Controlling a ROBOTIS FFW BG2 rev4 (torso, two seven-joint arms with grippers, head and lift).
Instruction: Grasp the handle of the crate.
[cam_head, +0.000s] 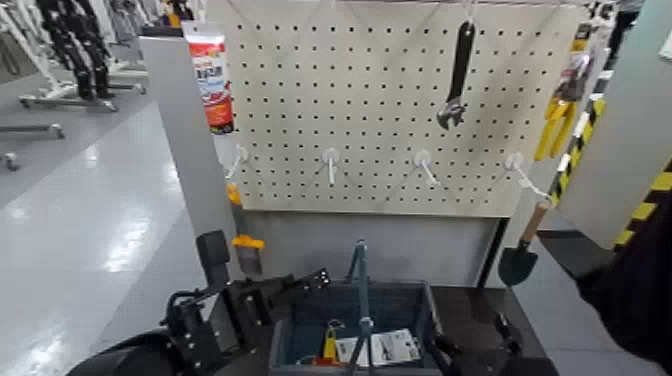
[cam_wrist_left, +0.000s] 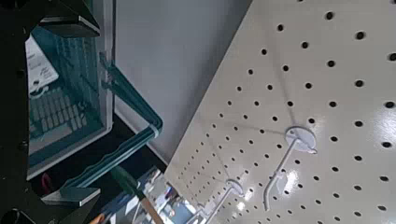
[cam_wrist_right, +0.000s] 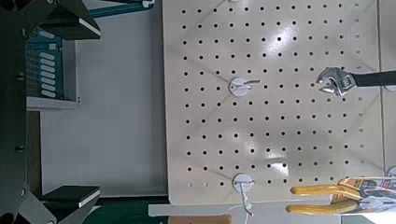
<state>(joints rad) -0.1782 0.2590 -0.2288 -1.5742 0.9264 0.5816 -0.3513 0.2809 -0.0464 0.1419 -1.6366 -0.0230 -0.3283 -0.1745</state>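
The crate (cam_head: 400, 305) sits low and near in the head view, directly below the white pegboard (cam_head: 390, 100), with loose tags and small items lying inside it. Its handle (cam_head: 360, 285) stands upright as a thin arch across the crate's middle, untouched on both sides.

The left gripper (cam_head: 300, 285) is at the crate's left rim, just beside the handle but apart from it. In the left wrist view its fingers (cam_wrist_left: 70, 23) stand apart, with the handle (cam_wrist_left: 131, 140) running between them and nothing clamped.

The right gripper (cam_head: 475, 350) is low at the crate's right near corner. The right wrist view shows its jaws apart, facing the pegboard (cam_wrist_right: 271, 103), holding nothing.

On the pegboard, a black adjustable wrench (cam_head: 457, 75) hangs at upper right. A row of white hooks (cam_head: 331, 160) runs along its lower part. A trowel (cam_head: 522, 255) hangs off the rightmost hook, right of the crate. Yellow-handled pliers (cam_wrist_right: 332, 196) appear at the board's edge in the right wrist view.
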